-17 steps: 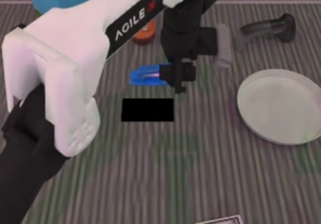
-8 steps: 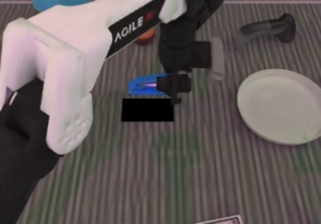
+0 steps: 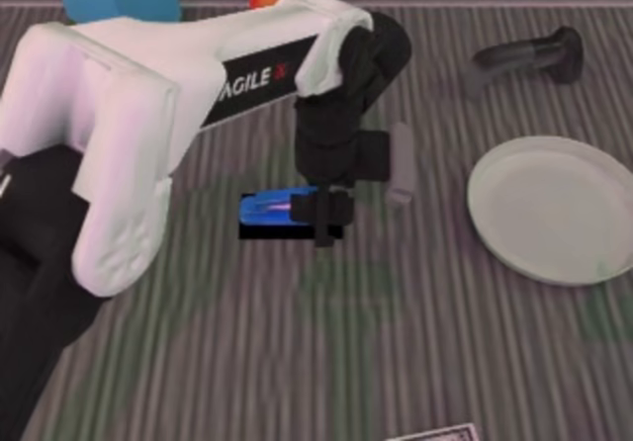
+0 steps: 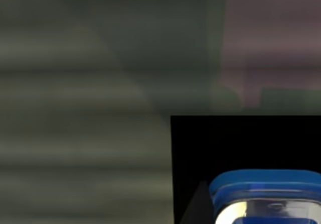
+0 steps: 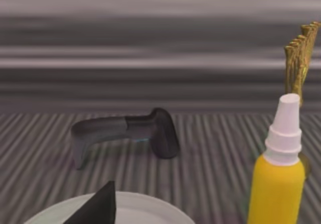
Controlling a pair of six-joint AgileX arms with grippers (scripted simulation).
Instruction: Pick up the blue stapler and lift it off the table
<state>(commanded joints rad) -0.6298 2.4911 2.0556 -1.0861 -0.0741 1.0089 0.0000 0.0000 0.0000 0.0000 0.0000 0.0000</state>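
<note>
Left end effector [image 3: 325, 225] clamped on one end of slim bright blue stapler [image 3: 275, 207], holding it above small black rectangle [image 3: 267, 229], seemingly clear of grey striped table [image 3: 297, 342]. Grip sits way off-centre, so stapler might pivot or slip out if lift jerks. Right end effector off in top view, near white round plate [image 3: 552, 209]; can't tell its fingers.

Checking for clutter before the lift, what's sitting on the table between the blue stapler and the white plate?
In the top view, only bare striped table lies between the blue stapler and the white plate; the left gripper and its grey wrist block hang above that stretch.
</note>
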